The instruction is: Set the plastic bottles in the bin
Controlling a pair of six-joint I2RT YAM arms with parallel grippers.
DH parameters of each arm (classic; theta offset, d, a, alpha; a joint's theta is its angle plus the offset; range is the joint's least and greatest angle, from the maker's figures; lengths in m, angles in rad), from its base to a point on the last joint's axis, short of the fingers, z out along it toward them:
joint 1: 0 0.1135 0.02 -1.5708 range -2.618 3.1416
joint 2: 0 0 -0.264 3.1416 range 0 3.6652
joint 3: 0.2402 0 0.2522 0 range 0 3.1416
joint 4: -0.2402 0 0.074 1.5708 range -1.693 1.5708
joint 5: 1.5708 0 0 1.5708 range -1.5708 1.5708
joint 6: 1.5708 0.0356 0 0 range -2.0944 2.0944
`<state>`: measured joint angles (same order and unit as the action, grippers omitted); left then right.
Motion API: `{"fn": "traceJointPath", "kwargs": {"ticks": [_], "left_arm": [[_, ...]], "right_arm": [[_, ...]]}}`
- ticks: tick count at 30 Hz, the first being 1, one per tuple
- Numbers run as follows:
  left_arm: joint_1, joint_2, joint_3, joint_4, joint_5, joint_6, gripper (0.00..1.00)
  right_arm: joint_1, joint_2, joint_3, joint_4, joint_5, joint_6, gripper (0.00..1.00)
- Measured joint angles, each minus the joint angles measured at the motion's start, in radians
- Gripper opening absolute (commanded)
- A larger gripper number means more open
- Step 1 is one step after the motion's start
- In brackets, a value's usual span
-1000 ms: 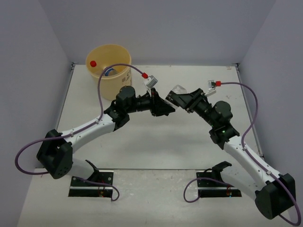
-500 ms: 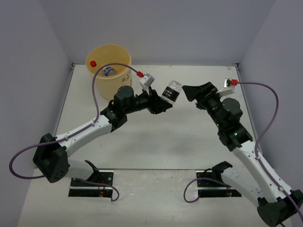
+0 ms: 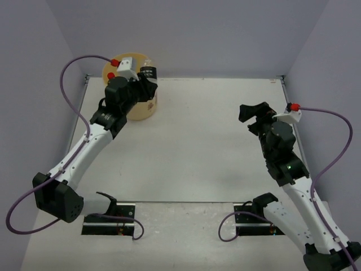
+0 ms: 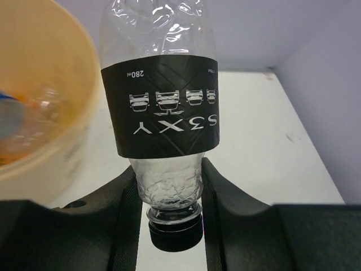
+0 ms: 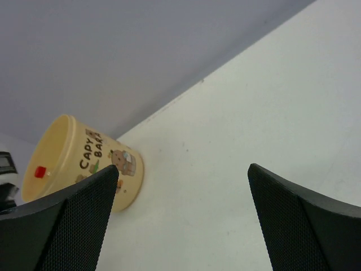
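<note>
Table (image 3: 197, 141): flat white surface filling the floor of the scene, matte, with faint grey shadows near its middle and right.
Seam (image 3: 186, 201): thin straight line running left to right across the table, near its near edge.
Far wall (image 3: 214, 34): plain pale lavender-grey panel, upright along the table's far edge.
Left wall (image 3: 34, 84): same pale panel, closing the left side.
Right wall (image 3: 333, 68): same pale panel, closing the right side.
Corner fitting (image 3: 276, 81): small light piece at the far right corner; detail too small to tell.

In my left wrist view, the bin (image 4: 34, 175) is cut off, its inside a blur; the bottle (image 4: 161, 107) overruns the top edge.
</note>
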<state>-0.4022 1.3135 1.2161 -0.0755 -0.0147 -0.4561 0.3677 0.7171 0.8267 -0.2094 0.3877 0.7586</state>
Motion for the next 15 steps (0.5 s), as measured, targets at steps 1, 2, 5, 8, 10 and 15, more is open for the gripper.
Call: {"fn": "traceJointPath", "kwargs": {"ticks": [1,2,5,8,10,15], "left_arm": [[0.034,0.007,0.023,-0.015,-0.022,0.010,0.00],[0.055,0.022,0.054,-0.022,-0.036,0.019,0.00],[0.118,0.098,0.190,-0.071,-0.062,0.036,0.07],[0.180,0.190,0.326,-0.102,-0.067,0.047,0.27],[0.215,0.250,0.394,-0.129,-0.058,0.055,0.41],[0.237,0.382,0.478,-0.203,-0.025,0.076,1.00]], "right_arm": [[-0.024,0.020,-0.004,-0.008,-0.026,0.002,0.99],[-0.050,0.037,-0.010,-0.011,-0.045,0.005,0.99],[-0.125,0.088,-0.030,-0.026,-0.122,0.015,0.99],[-0.157,0.126,-0.033,-0.052,-0.172,0.019,0.99],[-0.162,0.134,-0.033,-0.066,-0.188,0.019,0.99],[-0.173,0.131,-0.033,-0.071,-0.197,0.019,0.99]]}}
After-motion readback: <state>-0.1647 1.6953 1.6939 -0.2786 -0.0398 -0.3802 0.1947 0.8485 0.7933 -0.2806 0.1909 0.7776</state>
